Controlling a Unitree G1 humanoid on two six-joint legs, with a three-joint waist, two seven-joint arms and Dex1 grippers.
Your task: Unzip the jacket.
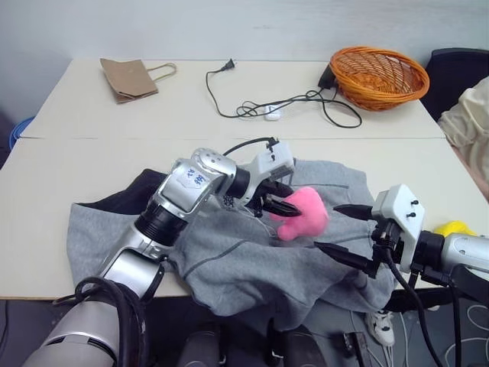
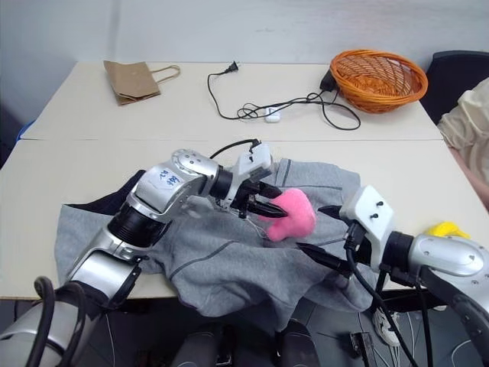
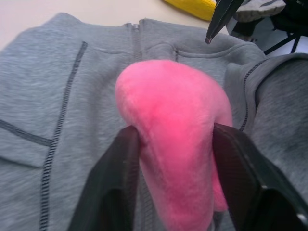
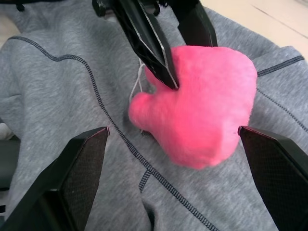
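From the head cameras we see the jacket [image 1: 252, 245] lying crumpled across the near edge of the table [image 1: 46, 191], part of it hanging over the front. It reads to us as soft, limp fleece that will bunch and slide when pulled, so one claw should pin the cloth while the other draws the zip. A pink plush toy [image 1: 304, 214] sits on it, seemingly tied near the zip by a thin cord; that toy looks like the easy thing to hold. The left gripper [image 1: 284, 205] reaches across from the left, pointing down and rightward, its fingers around the toy. The right gripper [image 1: 345, 233] hovers just beside the toy, angled inward.

In the left wrist camera, the two fingers [image 3: 115, 183] press the toy's sides, pinching it above the grey cloth.

In the right wrist camera, the right claw's fingers [image 4: 82, 168] stand spread wide, touching nothing, with the toy between and beyond them.
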